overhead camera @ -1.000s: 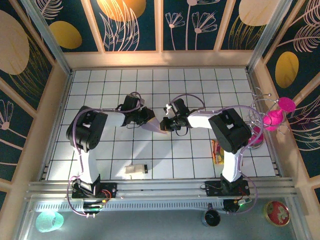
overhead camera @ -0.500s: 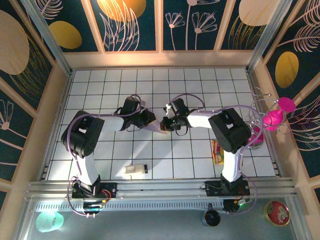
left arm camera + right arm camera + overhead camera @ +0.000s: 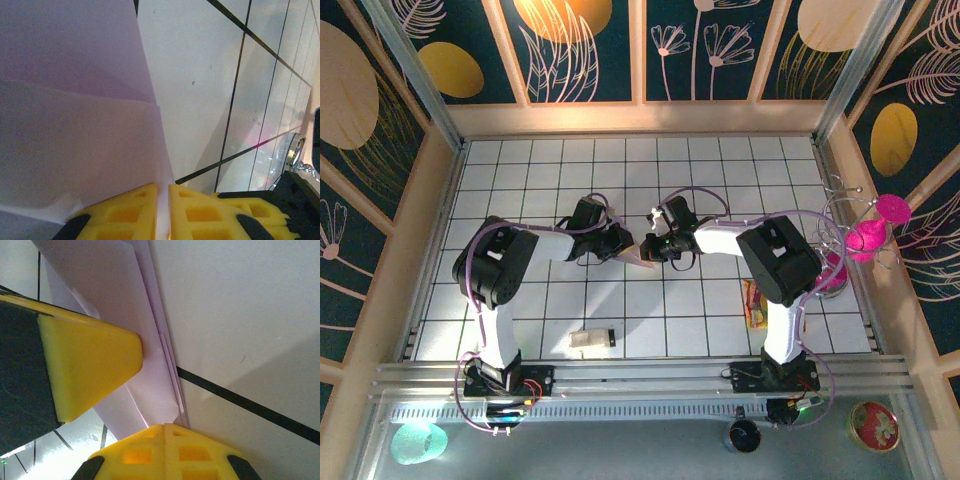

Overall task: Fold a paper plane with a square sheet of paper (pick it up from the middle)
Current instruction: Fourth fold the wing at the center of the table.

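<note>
Lilac paper plane (image 3: 75, 150), prob. lifted, in left fingers (image 3: 125, 215), right fingers (image 3: 135, 454).

The sheet of paper (image 3: 75, 125) is seen as plain pale lilac. The surface (image 3: 720, 170) is patterned white with a black grid. Yellow pads (image 3: 130, 212) are borne by the left hand (image 3: 162, 195).
</note>
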Action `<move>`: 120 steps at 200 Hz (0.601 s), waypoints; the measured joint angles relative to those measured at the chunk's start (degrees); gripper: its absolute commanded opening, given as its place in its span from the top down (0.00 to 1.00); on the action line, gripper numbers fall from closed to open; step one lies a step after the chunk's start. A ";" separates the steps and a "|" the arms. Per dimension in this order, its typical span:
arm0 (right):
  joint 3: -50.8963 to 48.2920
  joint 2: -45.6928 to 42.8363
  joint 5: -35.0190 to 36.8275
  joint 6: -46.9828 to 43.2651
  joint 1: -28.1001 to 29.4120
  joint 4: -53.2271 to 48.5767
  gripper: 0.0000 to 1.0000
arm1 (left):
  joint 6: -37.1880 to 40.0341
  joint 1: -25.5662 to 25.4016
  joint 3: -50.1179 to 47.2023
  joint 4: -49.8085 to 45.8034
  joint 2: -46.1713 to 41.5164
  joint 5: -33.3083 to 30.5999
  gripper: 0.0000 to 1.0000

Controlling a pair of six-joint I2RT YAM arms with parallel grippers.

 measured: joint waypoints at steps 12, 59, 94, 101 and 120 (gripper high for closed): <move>0.00 0.00 0.13 -0.02 0.00 -0.17 0.95 | 0.35 0.02 0.22 -0.42 0.04 -0.04 0.86; -0.35 -0.02 0.61 -0.02 0.00 -0.04 0.96 | 1.84 2.73 0.85 -1.49 0.48 1.38 0.86; -1.25 -0.22 0.59 0.00 -0.07 1.18 0.96 | 2.80 6.45 2.34 -2.47 1.73 4.11 0.85; -1.46 -0.28 0.61 0.00 -0.07 1.49 0.96 | 3.21 6.99 2.97 -2.86 2.08 4.15 0.85; -1.75 -0.35 0.61 0.00 -0.07 2.14 0.96 | 4.37 9.03 4.24 -3.58 2.89 4.66 0.86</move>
